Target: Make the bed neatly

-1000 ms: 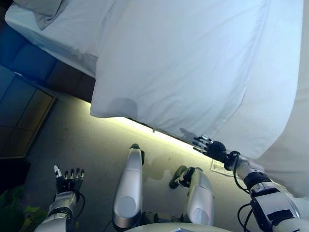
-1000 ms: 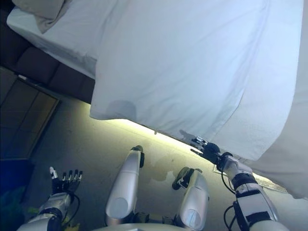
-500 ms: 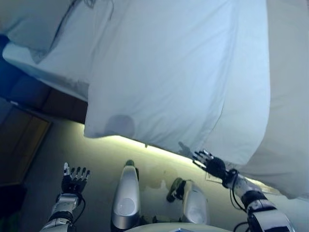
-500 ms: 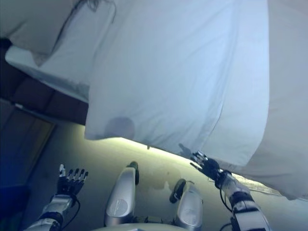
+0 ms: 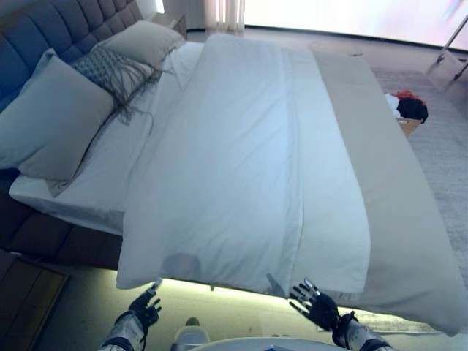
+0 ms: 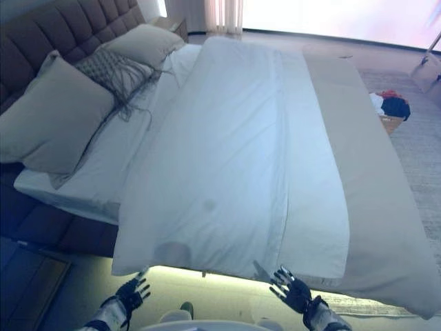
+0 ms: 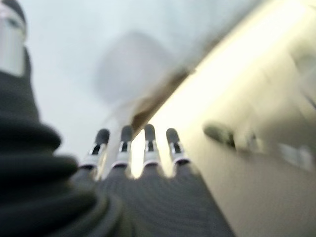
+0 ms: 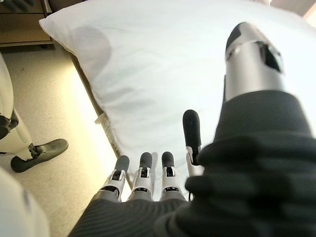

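A white duvet (image 5: pixel 241 168) lies spread over the bed, its near edge hanging over the side just beyond my hands. A beige bed runner (image 5: pixel 387 190) covers the foot end at the right. Several pillows (image 5: pixel 51 117) lean on the tufted headboard (image 5: pixel 44 33) at the left. My left hand (image 5: pixel 144 307) is open, by the duvet's near left corner. My right hand (image 5: pixel 316 308) is open too, fingers spread, above the duvet's near edge (image 8: pixel 106 116). Neither hand holds cloth.
A lit strip glows under the bed frame (image 6: pixel 207 276) along the floor. A basket with dark and red clothes (image 5: pixel 408 110) stands on the rug beyond the bed's foot end. A dark wooden nightstand (image 5: pixel 22 292) is at the lower left.
The camera has tilted up, so the whole bed shows instead of its near edge and the floor. Both hands stay open, the left one raised closer to the duvet's corner.
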